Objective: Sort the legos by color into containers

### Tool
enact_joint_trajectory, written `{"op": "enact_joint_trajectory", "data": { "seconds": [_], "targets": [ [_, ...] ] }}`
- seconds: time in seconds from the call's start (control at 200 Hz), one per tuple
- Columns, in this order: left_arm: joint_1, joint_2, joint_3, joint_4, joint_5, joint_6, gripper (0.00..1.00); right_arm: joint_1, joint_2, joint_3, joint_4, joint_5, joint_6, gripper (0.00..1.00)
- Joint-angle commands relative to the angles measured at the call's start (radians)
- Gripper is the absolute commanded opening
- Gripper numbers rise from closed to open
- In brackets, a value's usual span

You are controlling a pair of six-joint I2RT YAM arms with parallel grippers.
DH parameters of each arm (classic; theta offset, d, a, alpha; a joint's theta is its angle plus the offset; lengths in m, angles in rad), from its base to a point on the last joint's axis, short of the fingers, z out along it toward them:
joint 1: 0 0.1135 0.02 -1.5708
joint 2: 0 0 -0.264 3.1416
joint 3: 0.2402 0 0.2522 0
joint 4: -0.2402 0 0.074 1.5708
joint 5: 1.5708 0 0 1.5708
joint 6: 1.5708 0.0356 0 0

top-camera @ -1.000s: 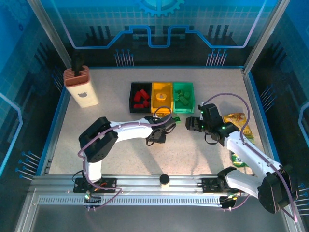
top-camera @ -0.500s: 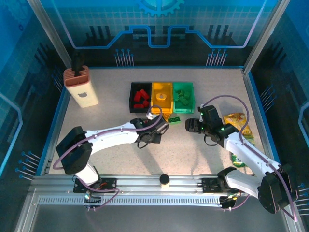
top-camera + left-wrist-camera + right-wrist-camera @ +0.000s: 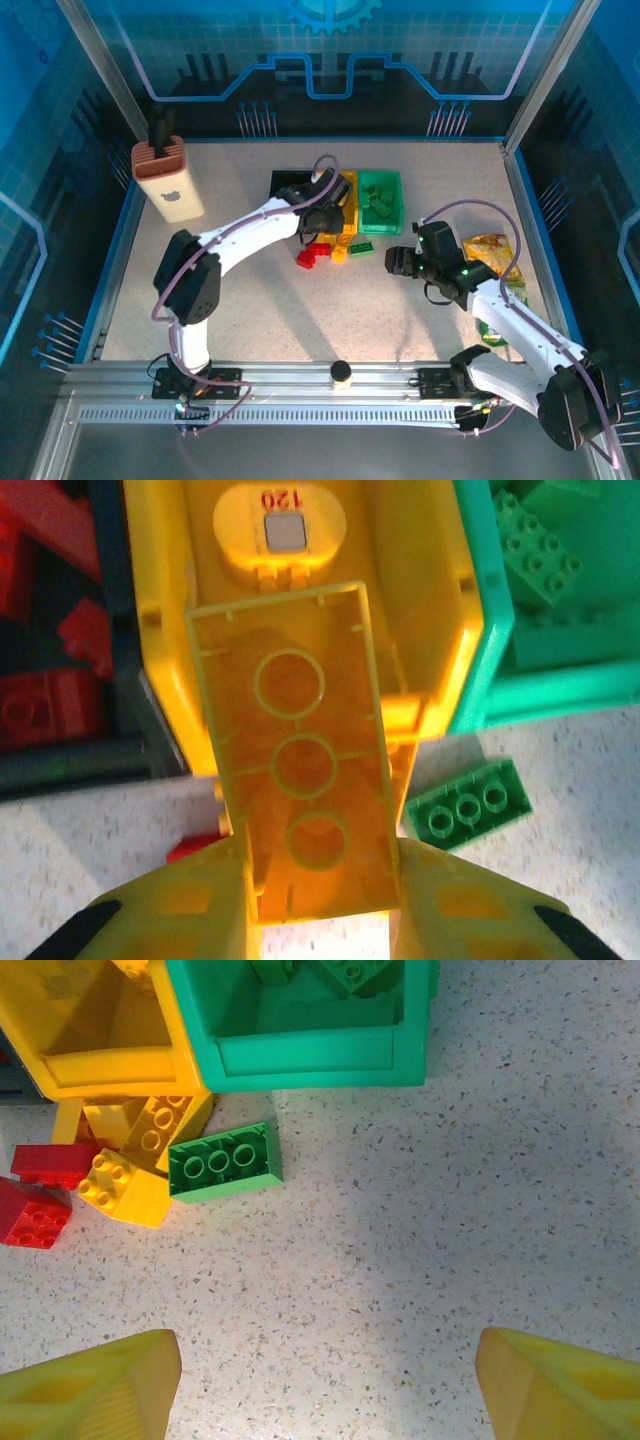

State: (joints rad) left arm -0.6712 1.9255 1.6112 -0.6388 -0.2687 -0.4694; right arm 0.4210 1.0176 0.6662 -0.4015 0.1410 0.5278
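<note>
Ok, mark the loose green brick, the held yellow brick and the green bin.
green brick (image 3: 222, 1162), right wrist view, centre of its face
yellow brick (image 3: 300, 765), left wrist view, middle ring
green bin (image 3: 315, 1060), right wrist view, near wall

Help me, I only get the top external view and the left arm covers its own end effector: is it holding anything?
Observer: Yes. The left end effector is shut on a yellow brick, with the hollow underside facing the wrist camera.
Operator: Where is that brick relative to the bins?
Observer: Its far end reaches over the near wall of the yellow bin.
Operator: And which way up is the loose green one?
Observer: The green brick lies underside up on the table, just in front of the green bin and not touching it.
</note>
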Motion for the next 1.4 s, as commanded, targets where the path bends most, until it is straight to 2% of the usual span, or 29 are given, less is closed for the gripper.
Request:
{"op": "enact_joint_trajectory", "data": {
  "seconds": [0.0,0.02,0.035,0.06,0.075,0.195,0.34,0.48,0.675,0.851,1.131,1.396],
  "targets": [
    [0.024,0.087,0.131,-0.081,0.007,0.089,0.32,0.013,-0.031,-0.021,-0.010,-0.016,0.017,0.79],
    [0.026,0.104,0.155,-0.087,-0.008,0.101,0.35,0.015,-0.033,-0.024,-0.009,-0.016,0.018,0.79],
    [0.026,0.115,0.176,-0.095,-0.021,0.109,0.41,0.015,-0.035,-0.024,-0.010,-0.018,0.017,0.79],
    [0.026,0.135,0.207,-0.111,-0.039,0.119,0.58,0.015,-0.037,-0.026,-0.007,-0.019,0.017,0.79],
    [0.025,0.143,0.226,-0.122,-0.048,0.126,0.64,0.016,-0.037,-0.026,-0.008,-0.020,0.017,0.79],
    [0.023,0.114,0.249,-0.121,-0.052,0.132,0.80,0.024,-0.036,-0.027,-0.013,-0.026,0.010,0.79],
    [0.010,-0.082,0.043,0.018,-0.018,0.099,0.81,0.054,-0.014,-0.016,-0.011,-0.027,-0.009,0.79],
    [-0.015,-0.265,-0.185,0.117,-0.016,0.065,0.81,0.128,0.048,0.026,0.009,-0.023,-0.026,0.79],
    [-0.024,-0.464,-0.464,0.194,-0.010,-0.015,0.78,0.244,0.222,0.148,0.023,0.034,-0.048,0.78],
    [-0.028,-0.620,-0.683,0.254,0.012,-0.059,0.77,0.268,0.405,0.287,0.010,0.031,-0.081,0.75],
    [-0.028,-0.831,-0.865,0.257,-0.017,-0.091,0.77,0.279,0.688,0.507,-0.069,0.031,-0.105,0.67],
    [-0.027,-0.908,-0.928,0.223,-0.047,-0.106,0.77,0.304,0.849,0.633,-0.124,0.065,-0.093,0.64]
  ]
}}
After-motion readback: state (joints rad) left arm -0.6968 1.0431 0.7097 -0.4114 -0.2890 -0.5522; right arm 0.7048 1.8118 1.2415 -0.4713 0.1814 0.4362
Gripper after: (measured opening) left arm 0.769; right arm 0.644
